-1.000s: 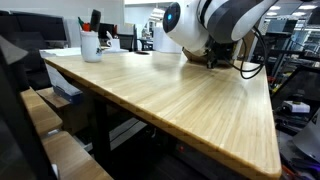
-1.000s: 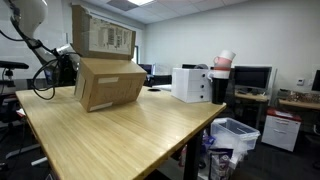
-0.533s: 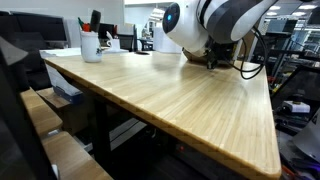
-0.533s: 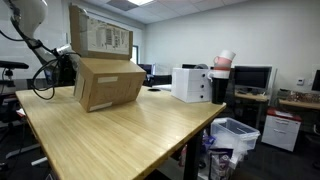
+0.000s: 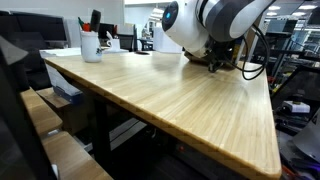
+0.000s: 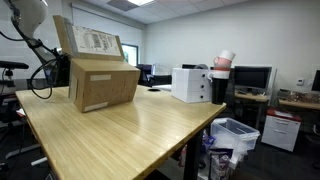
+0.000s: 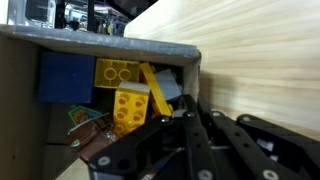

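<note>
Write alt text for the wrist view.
Black claw, jaws shut, sits at the wall of an open cardboard box holding yellow bricks and a blue brick. A light wooden table fills the upper right.

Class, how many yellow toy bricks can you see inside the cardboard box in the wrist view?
3: the upper yellow brick, the lower yellow brick just beneath it in the picture, and the slanted yellow brick to their right. Others may lie hidden.

You have tipped the brown cardboard box (image 6: 105,88) at the left of the frame. Its labelled top flap (image 6: 90,40) now leans back leftward, and the box sits slightly further left.
</note>
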{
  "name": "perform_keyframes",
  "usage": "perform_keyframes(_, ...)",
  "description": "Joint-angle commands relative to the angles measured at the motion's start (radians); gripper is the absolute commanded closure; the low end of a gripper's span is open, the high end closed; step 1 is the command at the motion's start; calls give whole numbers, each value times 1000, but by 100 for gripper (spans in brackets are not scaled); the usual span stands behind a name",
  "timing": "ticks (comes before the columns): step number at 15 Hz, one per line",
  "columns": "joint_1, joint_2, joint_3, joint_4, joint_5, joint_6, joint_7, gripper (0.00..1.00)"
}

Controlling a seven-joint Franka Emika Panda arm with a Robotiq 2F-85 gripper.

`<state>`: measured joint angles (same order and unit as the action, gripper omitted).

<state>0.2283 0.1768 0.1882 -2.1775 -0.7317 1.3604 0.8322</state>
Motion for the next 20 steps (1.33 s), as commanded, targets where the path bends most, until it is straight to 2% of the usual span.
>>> perform_keyframes(1, 1, 2, 4, 9, 49, -7, -41, 87)
perform_keyframes(2, 1, 2, 4, 11, 55, -7, -41, 65)
perform_keyframes(5, -3, 0, -1, 16, 56, -7, -52, 57)
perform_keyframes(8, -2, 0, 0, 15, 59, -8, -51, 39)
perform_keyframes(15, -4, -7, -1, 39, 66, -28, -61, 4)
perform_keyframes(17, -5, -11, -1, 50, 70, -27, -69, 0)
perform_keyframes(20, -7, -21, -3, 56, 81, -22, -81, 0)
